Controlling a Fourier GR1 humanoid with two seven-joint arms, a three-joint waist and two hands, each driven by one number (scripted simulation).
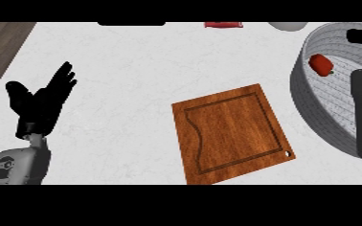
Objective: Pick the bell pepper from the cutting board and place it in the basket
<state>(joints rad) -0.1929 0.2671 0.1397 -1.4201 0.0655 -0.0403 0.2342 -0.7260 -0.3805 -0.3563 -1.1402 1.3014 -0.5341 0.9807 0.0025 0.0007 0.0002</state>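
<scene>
Head view, we're looking at white marbled counter (127,62): left hand (39,107) holding fingers spread, cutting board (233,134) right of them, bell pepper (321,64) sitting in basket (305,103) beyond. Right hand (357,110): can't tell.

A white, faintly veined counter (127,67) filled the view under even light; a brown wooden strip (10,38) showed past its far left corner.

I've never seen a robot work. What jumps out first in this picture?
The small red bell pepper lying inside the round grey basket at the right stands out most. In the middle lies a brown wooden cutting board, and at the left a black robot hand rests open, fingers up.
</scene>
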